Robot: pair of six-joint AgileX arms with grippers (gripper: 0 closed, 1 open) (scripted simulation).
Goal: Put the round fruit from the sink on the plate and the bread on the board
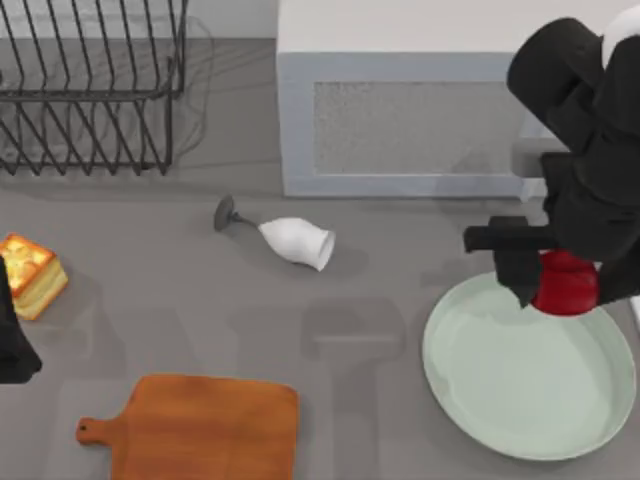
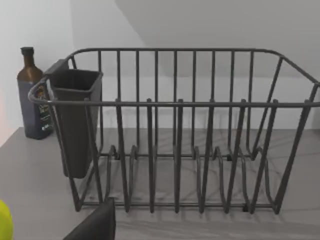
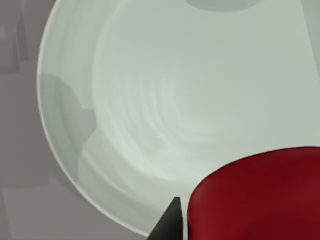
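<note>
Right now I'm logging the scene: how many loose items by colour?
Red: 1, round fruit in the right end effector
Mint-green: 1, plate
Golden-yellow: 1, bread
Orange-brown: 1, board
White: 1, toppled glass
Dark: 1, bottle
Total: at least 6

1. Your top view looks straight down on the grey counter (image 1: 200, 320), taking in the black wire dish rack (image 1: 90, 85) and the large round pale mint-green plate (image 1: 510, 385).
2. Your left wrist view faces level and close onto that rack (image 2: 175, 150).
3. Your right wrist view looks down from very near onto the plate (image 3: 150, 100) and the small glossy red round fruit (image 3: 260, 200), which the top view (image 1: 568, 285) shares.
</note>
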